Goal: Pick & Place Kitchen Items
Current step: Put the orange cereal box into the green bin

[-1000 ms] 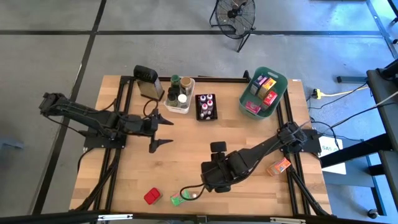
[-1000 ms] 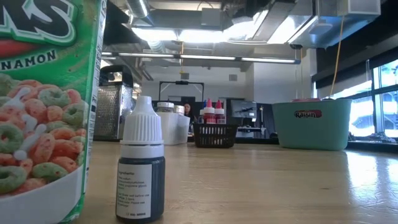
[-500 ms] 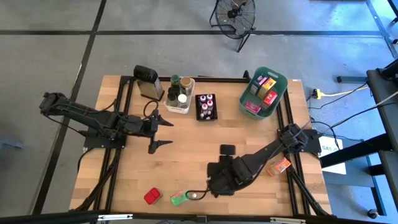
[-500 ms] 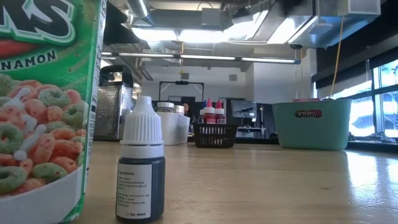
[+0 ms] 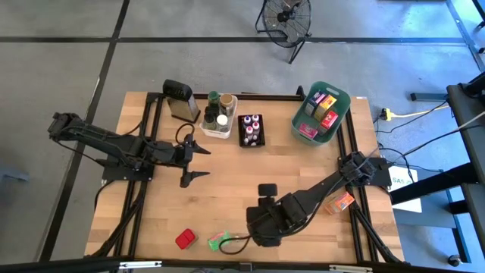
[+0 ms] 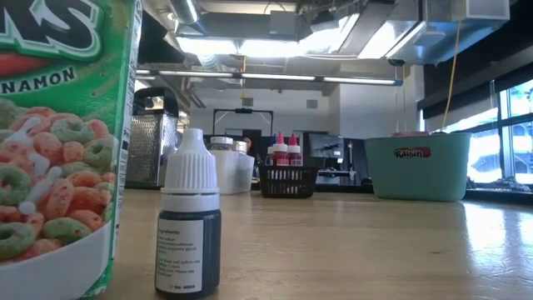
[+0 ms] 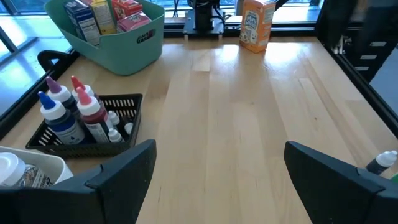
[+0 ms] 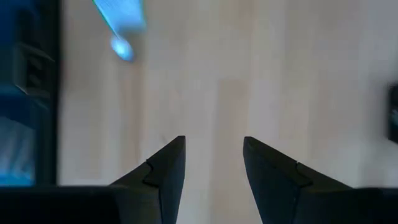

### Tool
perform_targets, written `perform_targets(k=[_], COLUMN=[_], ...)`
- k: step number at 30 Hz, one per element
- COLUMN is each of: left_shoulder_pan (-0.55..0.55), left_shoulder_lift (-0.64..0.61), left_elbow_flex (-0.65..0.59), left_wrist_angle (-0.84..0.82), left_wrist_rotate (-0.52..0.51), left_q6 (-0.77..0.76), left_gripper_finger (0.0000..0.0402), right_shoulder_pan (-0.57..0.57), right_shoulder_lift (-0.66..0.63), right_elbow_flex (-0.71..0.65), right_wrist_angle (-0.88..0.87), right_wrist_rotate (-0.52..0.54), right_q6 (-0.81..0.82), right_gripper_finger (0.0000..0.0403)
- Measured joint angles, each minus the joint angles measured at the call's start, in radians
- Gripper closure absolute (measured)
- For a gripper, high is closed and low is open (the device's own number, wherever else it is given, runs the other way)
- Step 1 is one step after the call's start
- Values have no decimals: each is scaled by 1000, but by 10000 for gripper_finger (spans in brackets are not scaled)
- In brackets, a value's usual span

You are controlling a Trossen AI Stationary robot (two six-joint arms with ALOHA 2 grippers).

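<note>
Wooden boards make the table (image 5: 227,189), and the teal bin (image 5: 321,114) at its far right corner is the easy thing to find your way by. Small bright packets (image 5: 324,106) stand inside that bin. Just to the left of the bin is a black basket (image 5: 251,130) with little capped bottles (image 7: 69,115) in it. Left of that again is a white bin (image 5: 218,117) with lidded jars (image 5: 215,100), and then the grey grater (image 5: 179,100).

An orange packet (image 5: 340,202) lies on the table edge, well in front of the teal bin. Far from the bin, near the front edge of the table, a red packet (image 5: 185,240) lies beside a green cereal packet (image 5: 220,242). A tiny dropper bottle (image 6: 189,218) with a white cap stands upright right next to the cereal packet.

The right gripper (image 5: 262,213) hangs well above the table at the green cereal packet, a long way in front of the teal bin. Its fingers (image 8: 166,167) are a small way apart, with bare wood showing between them.

The left gripper (image 5: 198,161) waits well to the left of the teal bin, in front of the white bin. Its fingers are spread wide and hold nothing.
</note>
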Motion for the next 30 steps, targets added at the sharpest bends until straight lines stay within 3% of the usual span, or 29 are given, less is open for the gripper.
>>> perform_targets(k=[5,9,13,24,30], left_shoulder_pan=[0,0,-17,-144,-182], left_shoulder_lift=[0,0,0,0,0], left_elbow_flex=[0,0,0,0,1], left_wrist_angle=[0,-5,-29,-25,1], left_wrist_rotate=[0,0,1,-12,-81], left_q6=[0,8,25,167,182], left_gripper_finger=[52,52,52,52,52], right_shoulder_pan=[-3,-4,-3,-4,-4], right_shoulder_lift=[0,0,0,0,0], right_elbow_flex=[0,0,0,0,0], right_wrist_angle=[197,283,328,349,369], right_wrist_rotate=[-12,-99,-161,-161,-170], right_q6=[12,3,-42,-97,-137], right_gripper_finger=[240,240,240,240,238])
